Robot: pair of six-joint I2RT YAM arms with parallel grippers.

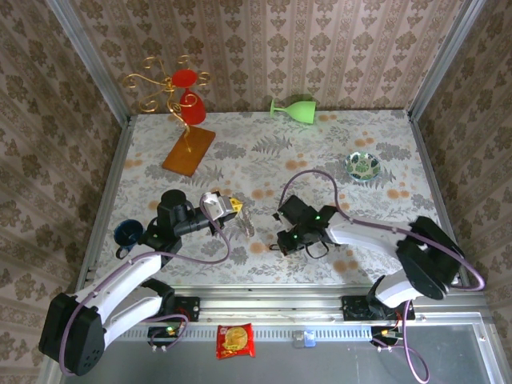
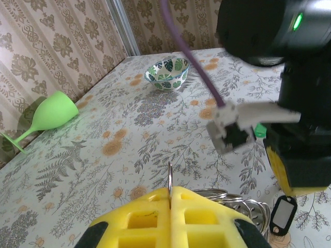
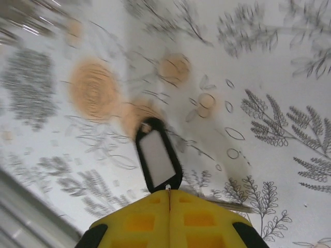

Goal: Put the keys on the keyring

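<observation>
1. Left gripper [image 2: 170,194]: yellow-padded jaws clenched on the thin silvery wire keyring [image 2: 169,175]. One strand stands upright out of the seam. More of its loops hang above the floral-print worktop [image 2: 129,144], just right of the pads.

2. Right gripper [image 3: 169,199]: yellow-padded jaws pressed together, pinching the near end of a black-framed key tag with a pale insert [image 3: 158,160]. The tag sticks out beyond the fingertips. In the left wrist view it hangs under the right gripper, just beside the keyring loops. Contact with the worktop cannot be told.

3. Small bright green piece [image 2: 260,130]: just beside the right gripper's body; whether it is a key cannot be told.

4. Leaf-patterned round bowl [image 2: 167,72] and bright green plastic goblet [image 2: 49,111], the goblet on its side: both well apart from the jaws, toward the far wall.
</observation>
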